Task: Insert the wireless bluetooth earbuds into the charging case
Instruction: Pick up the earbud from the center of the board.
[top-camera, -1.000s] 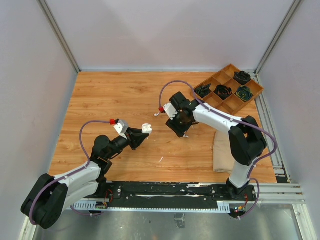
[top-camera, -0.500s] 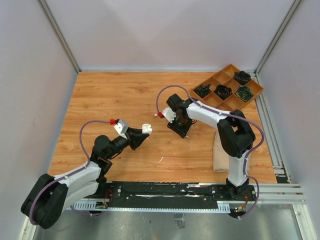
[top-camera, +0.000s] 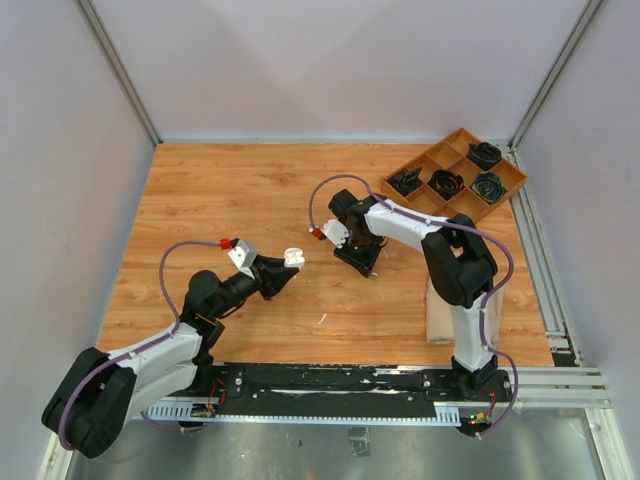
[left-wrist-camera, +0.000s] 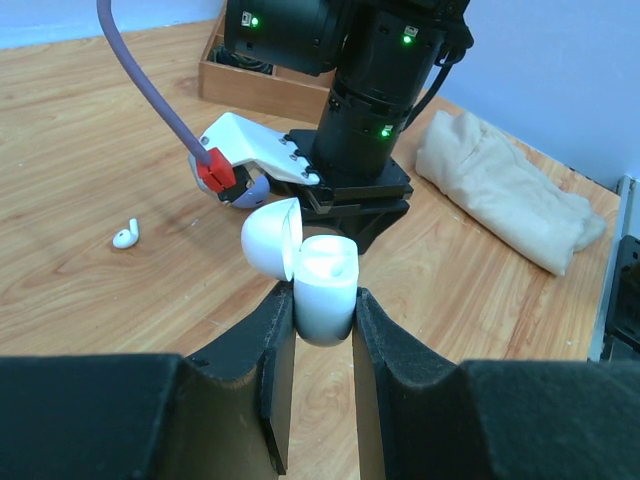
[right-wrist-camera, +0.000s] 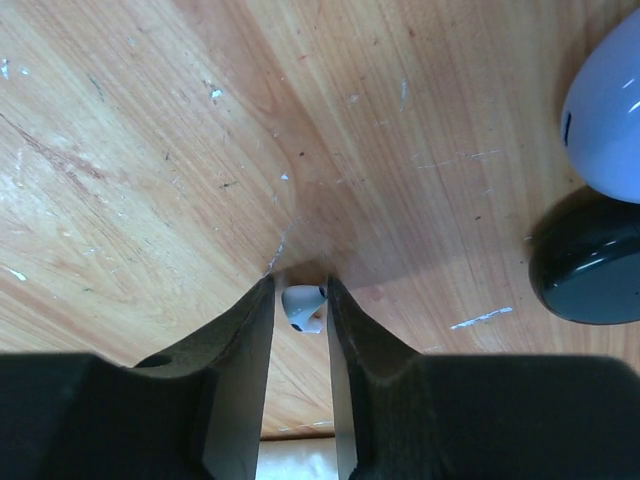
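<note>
White charging case (left-wrist-camera: 328, 272) is clenched in left claw (left-wrist-camera: 320, 296); earbud (right-wrist-camera: 302, 306) on worktop (right-wrist-camera: 150, 120) is straddled by down-pointed right claw (right-wrist-camera: 298, 286), grip unclear.

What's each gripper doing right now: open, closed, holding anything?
Left gripper: shut on the open white charging case.
Right gripper: straddles a white earbud on the table; grip cannot be told.

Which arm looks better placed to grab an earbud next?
Right. The right gripper sits at the table with a finger on either side of a white earbud; the left gripper is busy holding the open case.
</note>
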